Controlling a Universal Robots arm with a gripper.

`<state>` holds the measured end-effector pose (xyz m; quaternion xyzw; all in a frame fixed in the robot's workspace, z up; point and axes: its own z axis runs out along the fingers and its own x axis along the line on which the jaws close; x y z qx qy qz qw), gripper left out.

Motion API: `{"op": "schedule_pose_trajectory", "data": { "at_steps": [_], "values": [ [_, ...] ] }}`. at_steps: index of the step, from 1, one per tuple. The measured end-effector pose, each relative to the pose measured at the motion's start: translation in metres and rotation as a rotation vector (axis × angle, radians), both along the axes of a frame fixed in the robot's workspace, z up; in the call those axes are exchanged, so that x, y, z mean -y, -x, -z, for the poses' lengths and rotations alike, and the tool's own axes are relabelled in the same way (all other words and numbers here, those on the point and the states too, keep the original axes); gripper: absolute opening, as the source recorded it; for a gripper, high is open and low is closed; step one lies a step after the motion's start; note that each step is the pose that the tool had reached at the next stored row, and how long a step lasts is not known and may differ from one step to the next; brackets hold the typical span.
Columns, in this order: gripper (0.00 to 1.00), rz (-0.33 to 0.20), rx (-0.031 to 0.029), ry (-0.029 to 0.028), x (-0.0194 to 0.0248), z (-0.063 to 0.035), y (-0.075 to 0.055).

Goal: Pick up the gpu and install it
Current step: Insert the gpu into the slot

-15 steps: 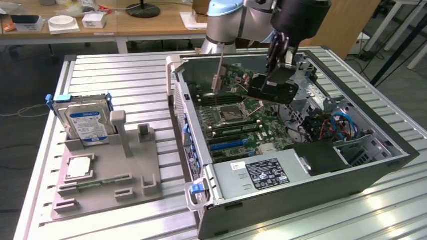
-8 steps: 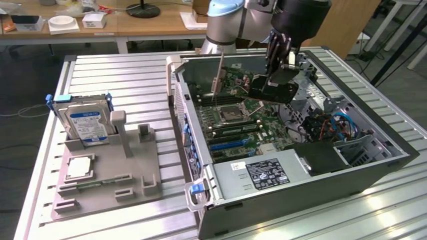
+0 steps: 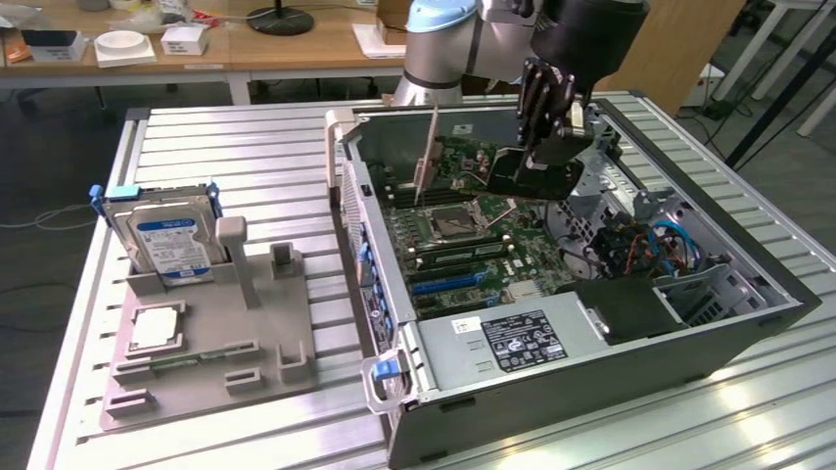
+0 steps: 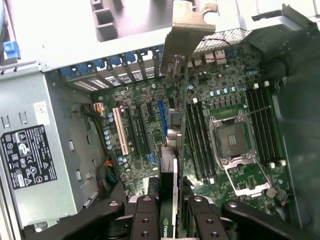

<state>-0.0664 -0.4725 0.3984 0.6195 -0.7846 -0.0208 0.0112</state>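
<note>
Fingers (image 4: 146, 212) of the gripper (image 4: 170, 204), half closed, pinched the gpu (image 4: 171, 167) above the motherboard (image 4: 227, 97); stiff, light, probably fragile, best held by edges.

The gpu (image 4: 169, 180) carries white lettering that reads NVIDIA, partly cut off. Print on the power supply label (image 4: 27, 155) is illegible.

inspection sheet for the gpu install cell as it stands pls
Surface: slatted metal table, carrying an open PC case.
Job's things: gpu held edge-down over the motherboard, silver bracket toward the case's rear wall.
Clutter: grey fixture tray with an upright hard drive.
Grippers: gripper shut on gpu.
Cables: blue cables inside the case.
Surroundings: wooden desks behind the table.
</note>
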Motion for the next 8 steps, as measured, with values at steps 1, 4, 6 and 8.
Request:
{"op": "schedule_pose_trajectory", "data": {
  "at_steps": [1, 4, 6, 8],
  "values": [
    [0.27, -0.012, 0.0000, -0.0001, 0.0000, 0.0000, 0.0000],
    [0.27, -0.047, -0.0001, 0.0000, 0.0000, 0.0001, -0.0001],
    [0.27, -0.070, 0.0000, -0.0001, 0.0000, 0.0001, -0.0002],
    [0.27, -0.094, -0.0001, 0.0000, 0.0000, 0.0002, -0.0003]
  ]
}}
